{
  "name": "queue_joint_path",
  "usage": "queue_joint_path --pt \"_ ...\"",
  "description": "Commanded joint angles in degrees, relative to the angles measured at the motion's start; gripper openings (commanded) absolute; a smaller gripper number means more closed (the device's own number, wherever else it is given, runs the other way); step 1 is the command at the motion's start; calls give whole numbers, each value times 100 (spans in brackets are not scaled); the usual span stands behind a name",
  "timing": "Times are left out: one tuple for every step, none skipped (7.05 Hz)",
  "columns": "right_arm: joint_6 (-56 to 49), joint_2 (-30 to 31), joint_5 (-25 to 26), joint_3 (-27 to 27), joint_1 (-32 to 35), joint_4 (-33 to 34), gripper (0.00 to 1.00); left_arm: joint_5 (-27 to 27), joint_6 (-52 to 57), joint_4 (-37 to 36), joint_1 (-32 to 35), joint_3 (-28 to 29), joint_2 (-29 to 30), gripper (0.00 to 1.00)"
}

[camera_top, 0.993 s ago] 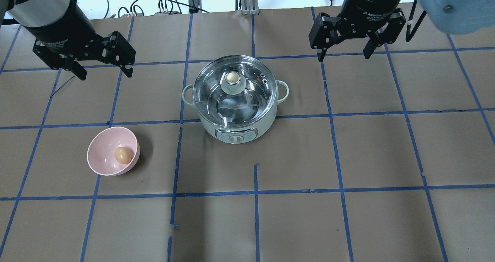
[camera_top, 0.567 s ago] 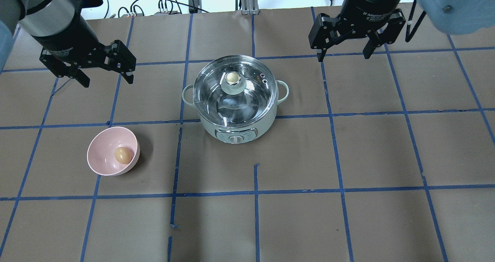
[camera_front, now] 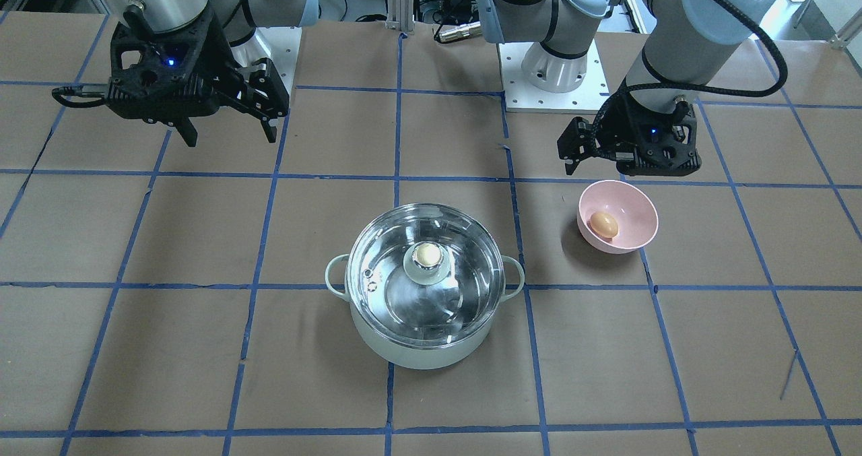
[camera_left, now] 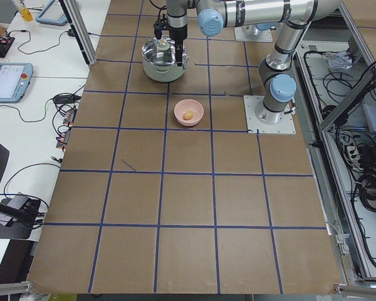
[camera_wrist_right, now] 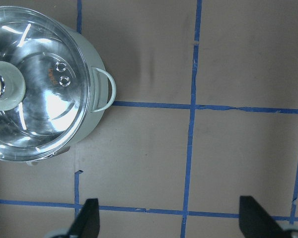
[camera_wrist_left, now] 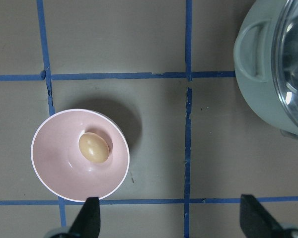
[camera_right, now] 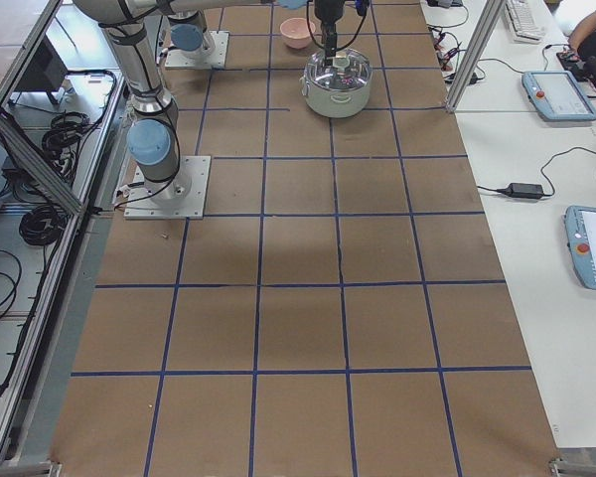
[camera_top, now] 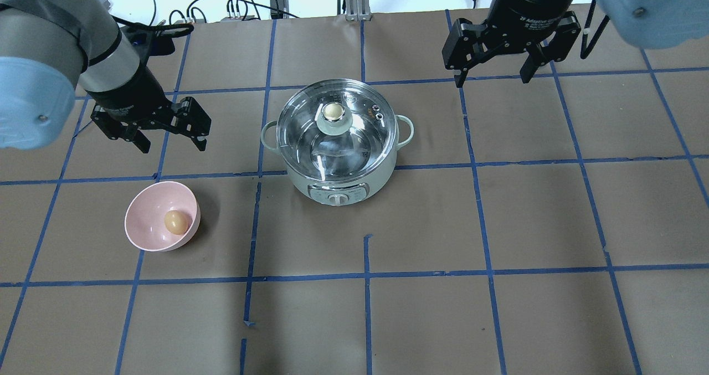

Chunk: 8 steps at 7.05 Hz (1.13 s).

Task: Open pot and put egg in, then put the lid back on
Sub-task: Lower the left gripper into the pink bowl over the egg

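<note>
Pot (camera_top: pixel 299 182) centre, lid (camera_top: pixel 354 142) on | egg (camera_top: pixel 176 222) lower left in pink bowl (camera_top: pixel 141 220), so no rolling | left gripper (camera_top: pixel 173 147) spread empty near bowl | right gripper (camera_top: pixel 492 81) spread empty upper right

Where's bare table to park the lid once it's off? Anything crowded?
The widest free patch is the table to the right of the pot in the overhead view, below the right gripper. The squares below the pot and pink bowl are bare too. It is tightest left of the pot, where the bowl sits and the left gripper hovers.
</note>
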<state>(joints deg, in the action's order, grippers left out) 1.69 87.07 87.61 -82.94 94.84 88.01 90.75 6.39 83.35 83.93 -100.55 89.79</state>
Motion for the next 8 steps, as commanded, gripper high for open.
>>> queue_joint_path --pt "-2 3 2 -3 -1 -4 100 22 325 -293 -121 -254 56 100" --pt "-2 -6 2 -3 -10 14 100 -4 728 -293 -348 -315 56 100" --pt "-2 -6 2 15 -18 23 100 -30 741 -354 -377 -473 117 100" --pt "-2 -6 2 15 -19 23 100 13 776 -529 -473 -735 83 100" --pt "-2 3 2 6 -19 14 100 -13 863 -913 -674 -1060 30 100" --pt "6 -14 -7 6 -19 49 100 4 1221 -1283 -806 -1289 30 100" --pt "33 -6 -7 -3 -1 67 100 4 1485 -1373 -938 -1492 -14 100" --pt "33 -6 -7 6 -1 58 100 -30 1879 -1844 -1140 -1668 -14 97"
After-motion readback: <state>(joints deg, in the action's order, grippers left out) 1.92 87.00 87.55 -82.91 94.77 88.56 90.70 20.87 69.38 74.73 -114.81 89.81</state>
